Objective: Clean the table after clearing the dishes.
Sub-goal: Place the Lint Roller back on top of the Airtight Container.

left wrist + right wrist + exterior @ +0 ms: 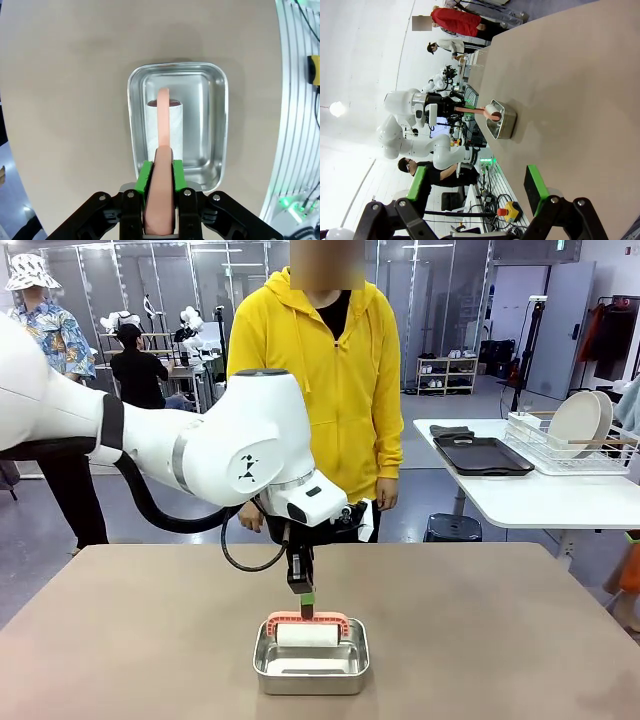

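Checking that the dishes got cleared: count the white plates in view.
2, both standing upright in the wire rack on the white side table: one plate, another plate behind it. More may be hidden.

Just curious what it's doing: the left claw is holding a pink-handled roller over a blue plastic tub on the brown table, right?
Not quite. The container is a steel pan, not a blue plastic tub, as the left wrist view shows. The left claw does hold the pink-handled roller over it on the brown table.

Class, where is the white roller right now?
In the front view the roller sits in the steel pan at the table's near middle, its pink handle clamped in the left gripper.
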Tool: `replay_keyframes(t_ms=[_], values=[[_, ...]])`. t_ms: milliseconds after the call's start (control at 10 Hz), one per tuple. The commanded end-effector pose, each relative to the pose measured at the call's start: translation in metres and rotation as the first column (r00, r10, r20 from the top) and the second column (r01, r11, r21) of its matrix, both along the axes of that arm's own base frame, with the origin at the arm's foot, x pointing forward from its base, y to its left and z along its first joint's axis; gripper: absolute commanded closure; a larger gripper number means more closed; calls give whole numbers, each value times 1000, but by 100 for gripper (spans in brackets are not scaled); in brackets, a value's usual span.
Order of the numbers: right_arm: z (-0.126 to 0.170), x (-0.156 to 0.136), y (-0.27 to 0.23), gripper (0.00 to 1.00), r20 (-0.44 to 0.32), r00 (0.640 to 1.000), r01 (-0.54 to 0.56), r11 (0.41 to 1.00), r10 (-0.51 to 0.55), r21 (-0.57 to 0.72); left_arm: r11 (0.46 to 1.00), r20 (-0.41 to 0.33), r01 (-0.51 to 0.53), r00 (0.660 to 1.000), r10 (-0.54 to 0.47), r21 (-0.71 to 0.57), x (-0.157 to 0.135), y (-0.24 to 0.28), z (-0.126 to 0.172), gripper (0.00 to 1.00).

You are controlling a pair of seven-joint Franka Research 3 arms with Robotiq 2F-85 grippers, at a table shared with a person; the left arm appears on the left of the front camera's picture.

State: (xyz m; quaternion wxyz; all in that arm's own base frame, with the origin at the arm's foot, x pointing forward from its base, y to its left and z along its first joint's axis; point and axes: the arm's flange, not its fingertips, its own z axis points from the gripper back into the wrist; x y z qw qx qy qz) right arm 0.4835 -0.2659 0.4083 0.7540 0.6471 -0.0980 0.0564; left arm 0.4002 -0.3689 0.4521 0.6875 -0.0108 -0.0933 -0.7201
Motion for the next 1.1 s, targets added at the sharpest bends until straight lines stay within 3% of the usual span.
replay_keyframes(t_ms=[0,1000], values=[[2,-5,5,4,-5,1000,-3,1000,3,-5,999,6,35,999,-35,-18,13,-2,-4,78],[2,-5,5,4,-5,1000,-3,1000,3,-5,998,-135,60,989,-59,4,74,-2,-41,78]])
